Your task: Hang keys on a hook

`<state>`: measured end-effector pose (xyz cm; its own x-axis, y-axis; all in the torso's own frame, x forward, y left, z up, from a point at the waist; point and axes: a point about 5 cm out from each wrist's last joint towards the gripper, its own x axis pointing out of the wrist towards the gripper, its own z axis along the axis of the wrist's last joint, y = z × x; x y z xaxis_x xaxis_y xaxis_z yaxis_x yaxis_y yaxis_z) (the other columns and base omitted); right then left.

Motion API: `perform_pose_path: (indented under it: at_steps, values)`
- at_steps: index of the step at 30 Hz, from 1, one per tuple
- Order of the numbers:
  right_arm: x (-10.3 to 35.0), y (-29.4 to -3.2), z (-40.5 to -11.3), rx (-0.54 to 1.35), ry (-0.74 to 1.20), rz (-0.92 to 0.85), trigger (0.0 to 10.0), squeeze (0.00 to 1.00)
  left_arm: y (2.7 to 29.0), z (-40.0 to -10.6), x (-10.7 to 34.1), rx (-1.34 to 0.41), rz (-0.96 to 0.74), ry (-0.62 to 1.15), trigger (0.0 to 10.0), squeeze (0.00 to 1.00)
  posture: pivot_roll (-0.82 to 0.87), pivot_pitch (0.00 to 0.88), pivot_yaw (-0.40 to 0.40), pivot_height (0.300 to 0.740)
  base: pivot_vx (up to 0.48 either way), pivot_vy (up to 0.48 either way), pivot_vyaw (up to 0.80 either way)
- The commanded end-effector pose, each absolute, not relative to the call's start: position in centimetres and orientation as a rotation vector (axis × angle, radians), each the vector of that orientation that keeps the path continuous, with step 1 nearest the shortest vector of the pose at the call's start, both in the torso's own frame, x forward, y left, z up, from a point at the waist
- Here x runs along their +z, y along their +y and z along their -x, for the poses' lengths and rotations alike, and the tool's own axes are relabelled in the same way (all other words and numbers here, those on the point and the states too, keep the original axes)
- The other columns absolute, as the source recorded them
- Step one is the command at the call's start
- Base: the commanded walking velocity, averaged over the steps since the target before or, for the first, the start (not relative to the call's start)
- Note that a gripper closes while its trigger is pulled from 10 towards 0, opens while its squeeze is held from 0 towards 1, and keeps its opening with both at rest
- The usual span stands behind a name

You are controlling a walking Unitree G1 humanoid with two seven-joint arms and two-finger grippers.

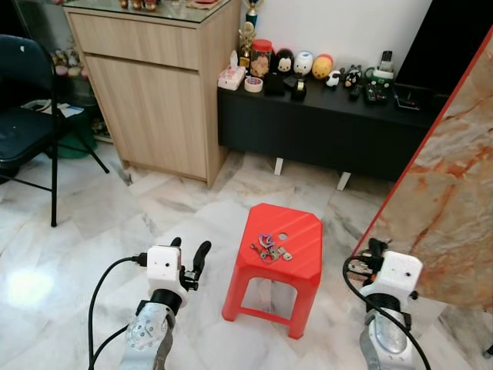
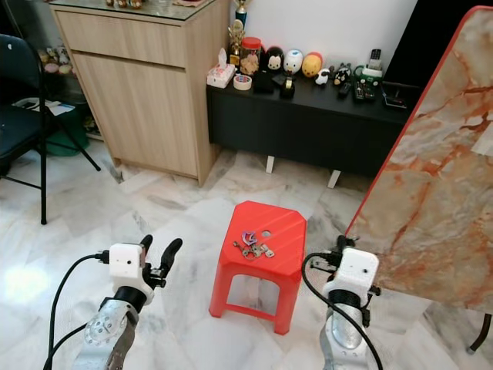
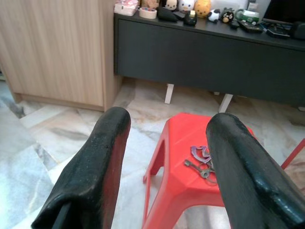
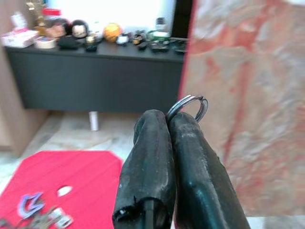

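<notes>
A bunch of keys [image 1: 269,248] with a purple tag lies on top of a red plastic stool [image 1: 296,254] in the middle of the floor. My left gripper [image 1: 190,247] hovers low to the stool's left, open, with nothing between its fingers. In the left wrist view the keys [image 3: 202,162] show between those fingers, farther off. My right gripper [image 1: 372,250] is to the right of the stool, beside a marble slab. Its fingers are shut on a silver hook that sticks out past the tips.
A marble slab with a red edge [image 1: 447,185] leans at the right, close to my right arm. Behind the stool stand a black low console [image 1: 323,127] with toys and a wooden cabinet [image 1: 154,85]. A black chair [image 1: 23,116] is at far left.
</notes>
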<state>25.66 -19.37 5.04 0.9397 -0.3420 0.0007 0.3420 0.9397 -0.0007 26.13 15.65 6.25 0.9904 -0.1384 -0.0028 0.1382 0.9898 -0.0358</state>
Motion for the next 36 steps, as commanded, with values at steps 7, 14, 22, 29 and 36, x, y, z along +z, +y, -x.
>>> perform_pose_path:
  at_steps: [7, 14, 22, 29, 36]
  values:
    - [5.2, -18.9, -25.9, -0.324, -0.002, -0.025, 10.0, 0.00, 15.3, -26.2, 6.2, -0.148, 0.029, 0.000, 10.0, 0.00, 0.02, 0.000, -0.098, 0.740, 0.000, 0.000, 0.00]
    - [5.1, -17.0, -26.3, -0.200, 0.006, -0.058, 10.0, 0.00, 15.4, -26.3, 6.2, -0.151, 0.021, 0.001, 10.0, 0.00, 0.02, 0.006, -0.101, 0.740, 0.000, 0.000, 0.00]
    - [5.0, -17.1, -26.3, -0.203, 0.012, -0.061, 10.0, 0.00, 15.3, -25.9, 6.0, -0.159, 0.006, 0.007, 10.0, 0.00, 0.02, 0.010, -0.101, 0.740, 0.000, -0.032, 0.00]
    - [5.3, -17.5, -26.4, -0.218, 0.000, -0.058, 10.0, 0.00, 16.8, -25.6, 4.4, -0.119, -0.019, 0.076, 10.0, 0.00, 0.03, 0.011, -0.099, 0.740, 0.000, -0.283, 0.00]
    - [5.4, -17.4, -26.5, -0.222, -0.003, -0.060, 10.0, 0.00, 20.2, -23.4, 0.8, -0.039, -0.076, 0.243, 10.0, 0.00, 0.03, 0.016, -0.096, 0.740, 0.000, 0.000, 0.00]
